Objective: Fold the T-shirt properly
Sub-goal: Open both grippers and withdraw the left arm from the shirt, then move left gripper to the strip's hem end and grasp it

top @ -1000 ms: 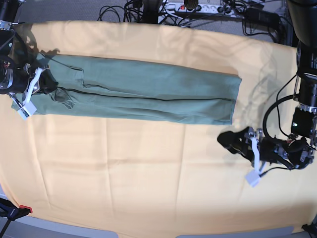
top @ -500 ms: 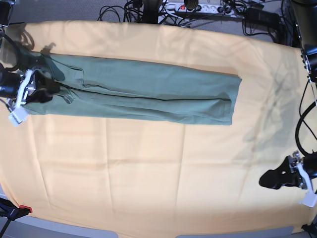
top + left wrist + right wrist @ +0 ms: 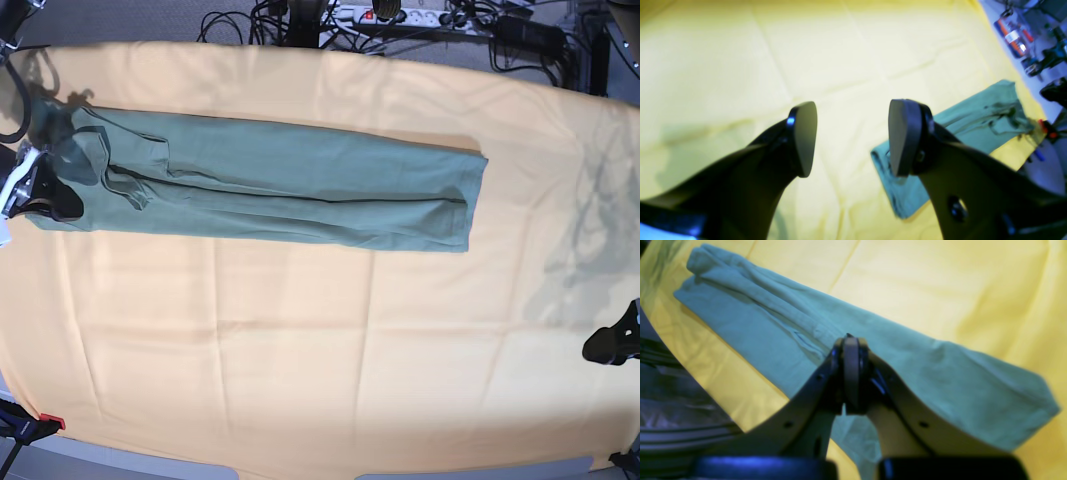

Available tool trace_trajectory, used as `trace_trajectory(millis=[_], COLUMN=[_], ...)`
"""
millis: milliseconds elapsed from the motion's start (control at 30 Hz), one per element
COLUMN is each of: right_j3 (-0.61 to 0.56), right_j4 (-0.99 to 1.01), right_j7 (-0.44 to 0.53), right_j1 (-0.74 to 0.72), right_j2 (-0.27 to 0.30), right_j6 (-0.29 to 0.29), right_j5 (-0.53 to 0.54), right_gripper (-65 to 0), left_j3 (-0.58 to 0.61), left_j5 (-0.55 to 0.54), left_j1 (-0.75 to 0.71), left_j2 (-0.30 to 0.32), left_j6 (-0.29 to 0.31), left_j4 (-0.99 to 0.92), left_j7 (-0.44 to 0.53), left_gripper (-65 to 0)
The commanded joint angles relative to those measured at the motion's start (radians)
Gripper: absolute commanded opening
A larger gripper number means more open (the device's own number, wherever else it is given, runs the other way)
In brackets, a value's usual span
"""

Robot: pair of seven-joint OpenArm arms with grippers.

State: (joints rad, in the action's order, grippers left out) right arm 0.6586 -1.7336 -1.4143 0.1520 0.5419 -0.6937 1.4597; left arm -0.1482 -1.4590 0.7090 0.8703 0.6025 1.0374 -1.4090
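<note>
The sage-green T-shirt (image 3: pixel 300 185) lies folded into a long narrow strip across the far half of the pale orange-yellow cloth (image 3: pixel 300 350). My right gripper (image 3: pixel 62 197) hovers at the strip's left end. In the right wrist view that gripper (image 3: pixel 850 340) is shut, pads pressed together, with no fabric visible between them and the T-shirt (image 3: pixel 780 323) stretching away beneath. My left gripper (image 3: pixel 605 347) sits at the right edge of the base view, well clear of the shirt. Seen from its own wrist, it (image 3: pixel 853 136) stands half open over bare cloth, the T-shirt (image 3: pixel 973 113) off to the right.
A power strip and tangled cables (image 3: pixel 400 15) lie behind the table's far edge. A red clamp (image 3: pixel 45 422) grips the cloth at the front left corner. The cloth shows shallow creases in front of the shirt.
My left arm has pulled back from beside the shirt's right end to the lower right edge of the base view. My right gripper has lifted higher over the shirt's left end.
</note>
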Motion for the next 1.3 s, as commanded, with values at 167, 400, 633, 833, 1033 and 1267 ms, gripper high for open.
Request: trace_trajectory(millis=[167, 400, 633, 833, 1033, 1267], right_j3=[0.009, 0.009, 0.008, 0.006, -0.040, -0.044], right_j4=[0.039, 0.070, 0.103, 0.119, 0.119, 0.119], right_j7=[0.185, 0.262, 0.331, 0.350, 0.349, 0.349], right_j1=[-0.011, -0.011, -0.011, -0.011, -0.011, -0.011], right_j2=[-0.090, -0.164, -0.165, -0.177, -0.190, -0.191], right_j6=[-0.004, -0.004, -0.004, 0.031, 0.031, 0.031], right_j5=[-0.335, -0.539, -0.690, -0.758, -0.761, -0.758], right_gripper=[-65.0, -65.0, -65.0, -65.0, -65.0, -65.0], left_j3=[-0.011, -0.065, -0.185, -0.187, -0.186, -0.086], left_j5=[-0.025, -0.025, -0.025, -0.025, -0.025, -0.025], left_j1=[0.027, -0.119, -0.361, -0.427, -0.472, -0.509], left_j2=[0.070, 0.077, 0.038, -0.068, -0.201, -0.263], left_j6=[-0.001, -0.005, -0.027, -0.027, -0.025, 0.019], left_j4=[0.010, 0.008, 0.008, 0.008, 0.009, 0.008], left_j7=[0.013, 0.013, 0.013, 0.013, 0.013, 0.030], left_gripper=[-29.2, -29.2, -29.2, -29.2, -29.2, -29.2])
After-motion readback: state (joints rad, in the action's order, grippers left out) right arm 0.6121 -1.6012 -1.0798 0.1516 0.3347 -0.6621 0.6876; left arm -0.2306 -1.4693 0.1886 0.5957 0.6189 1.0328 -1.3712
